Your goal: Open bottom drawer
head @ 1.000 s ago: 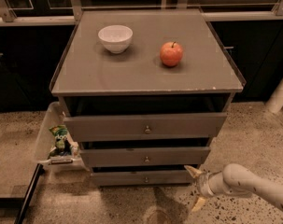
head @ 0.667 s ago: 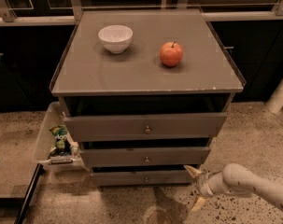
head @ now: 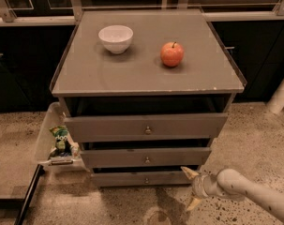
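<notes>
The bottom drawer (head: 141, 178) is the lowest and slimmest of three grey drawer fronts, with a small round metal knob (head: 146, 180) at its centre. Its front sits about flush with the two drawers above. My gripper (head: 191, 187) comes in from the lower right on a white arm, low above the floor. It is just off the drawer's right end. Its two tan fingers (head: 189, 172) are spread apart, one above and one below, with nothing between them.
The grey cabinet top (head: 108, 74) carries a white bowl (head: 115, 38) and a red apple (head: 172, 54). A clear bin (head: 48, 139) with a green snack bag (head: 62, 139) hangs at the cabinet's left side. Speckled floor lies in front. A white post (head: 281, 93) stands at the right.
</notes>
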Controlling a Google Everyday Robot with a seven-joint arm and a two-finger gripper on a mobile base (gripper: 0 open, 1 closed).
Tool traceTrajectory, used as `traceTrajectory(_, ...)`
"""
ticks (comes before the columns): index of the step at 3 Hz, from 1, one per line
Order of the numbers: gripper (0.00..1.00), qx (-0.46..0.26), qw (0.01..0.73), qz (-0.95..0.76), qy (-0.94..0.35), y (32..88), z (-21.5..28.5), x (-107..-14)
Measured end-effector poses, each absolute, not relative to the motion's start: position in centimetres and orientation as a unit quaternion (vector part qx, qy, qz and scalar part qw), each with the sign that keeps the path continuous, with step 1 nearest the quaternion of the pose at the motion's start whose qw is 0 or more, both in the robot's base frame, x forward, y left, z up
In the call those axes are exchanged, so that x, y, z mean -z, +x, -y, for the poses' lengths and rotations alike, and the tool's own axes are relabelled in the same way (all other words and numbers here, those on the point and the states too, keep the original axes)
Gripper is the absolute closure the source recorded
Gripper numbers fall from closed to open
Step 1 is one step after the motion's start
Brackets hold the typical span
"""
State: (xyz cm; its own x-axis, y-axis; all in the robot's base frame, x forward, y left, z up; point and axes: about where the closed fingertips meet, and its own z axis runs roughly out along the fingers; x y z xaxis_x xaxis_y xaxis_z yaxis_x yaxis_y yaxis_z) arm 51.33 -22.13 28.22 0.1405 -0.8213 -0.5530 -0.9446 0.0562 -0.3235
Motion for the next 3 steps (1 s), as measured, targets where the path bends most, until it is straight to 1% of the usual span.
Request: traceTrajectory(3, 0.00, -0.072, 0.319, -0.641, -0.694, 54.6, 21.4, -22.0)
